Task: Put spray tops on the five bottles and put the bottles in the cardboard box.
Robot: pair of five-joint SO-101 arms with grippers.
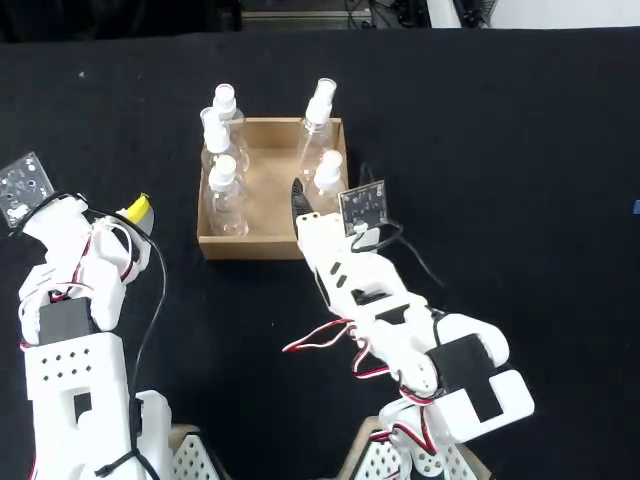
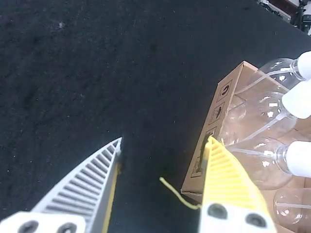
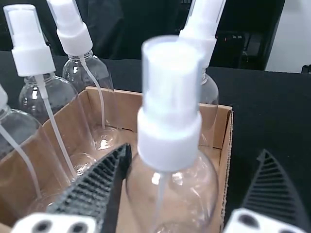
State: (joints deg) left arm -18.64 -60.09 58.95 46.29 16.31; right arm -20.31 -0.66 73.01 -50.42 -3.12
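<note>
**Cardboard box.** The cardboard box (image 1: 250, 245) rests on the black desk (image 1: 520, 150). All five bottles stand upright inside it, and each carries a white spray top. Three bottles (image 1: 225, 195) line one side wall. The other two (image 1: 318, 135) line the opposite wall.

**Right hand.** The right hand (image 1: 303, 202) sits at the near corner of the box, on the side with the pair. Its jaws are spread. The nearer bottle of the pair (image 3: 170, 189) stands between the two black ribbed fingers (image 3: 97, 189), with its spray top (image 3: 170, 121) rising above them. Whether either finger touches the glass cannot be determined.

**Left hand.** The left hand (image 2: 164, 141) is over bare desk beside the outer wall of the box (image 2: 214, 121), on the side with the row of three. Its jaws are spread (one finger grey-white, one yellow) and hold nothing.
</note>
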